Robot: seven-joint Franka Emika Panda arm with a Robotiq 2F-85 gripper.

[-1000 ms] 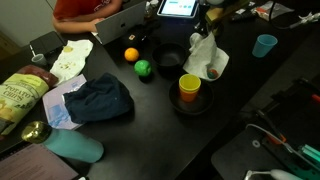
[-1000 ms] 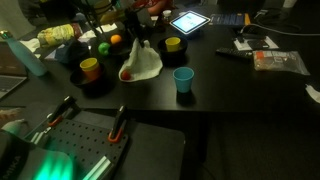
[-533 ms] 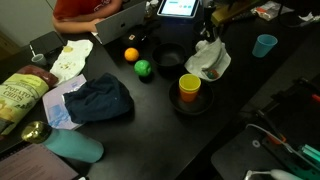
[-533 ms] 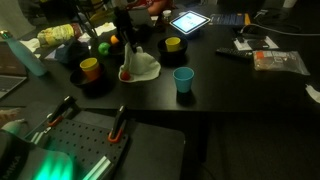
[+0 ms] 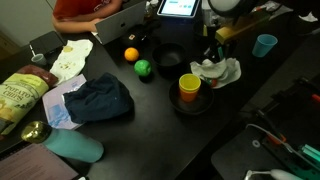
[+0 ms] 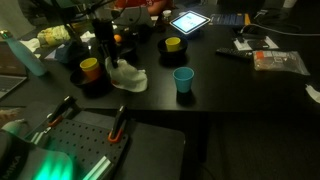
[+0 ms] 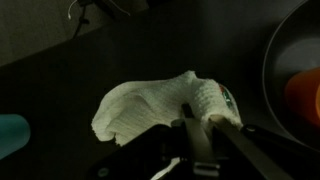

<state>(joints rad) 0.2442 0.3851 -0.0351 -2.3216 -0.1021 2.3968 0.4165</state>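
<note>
**Exterior view, table seen from above.**
- Item: white knitted cloth point(image 5: 224, 71) — it lies crumpled and low on the black tabletop point(image 5: 150, 140). It is just beside a yellow plastic cup point(image 5: 190, 86) that stands in a shallow black dish point(image 5: 190, 105).
- Gripper point(image 5: 212, 58): it stands directly over the cloth's edge on the cup side, with its fingers pointing down into the fabric.
- Surroundings: a black bowl point(image 5: 168, 58), a green ball point(image 5: 143, 68) and an orange fruit point(image 5: 130, 55) lie to one side. A light blue plastic cup point(image 5: 264, 45) stands well apart from the cloth, and a crumpled dark blue garment point(image 5: 100, 100) lies farther off.

**Exterior view, table seen from the side.**
- White knitted cloth point(image 6: 128, 77): it is spread on the tabletop between the yellow plastic cup point(image 6: 90, 68) and the light blue plastic cup point(image 6: 183, 79), nearer the yellow one.
- Gripper point(image 6: 110, 66): it is upright and low, meeting the cloth at the end that faces the yellow cup.

**Wrist view.**
- White knitted cloth point(image 7: 150, 108): it fills the middle of the picture and fans away from the fingers.
- Gripper point(image 7: 193, 122): the jaws are just starting to open at the near edge of the cloth — it is letting go of the fabric.
- The rim of the shallow black dish point(image 7: 275, 60) curves in at one side, with an orange plastic cup point(image 7: 305, 95) blurred inside it. The light blue plastic cup point(image 7: 10, 135) shows at the opposite edge.
</note>
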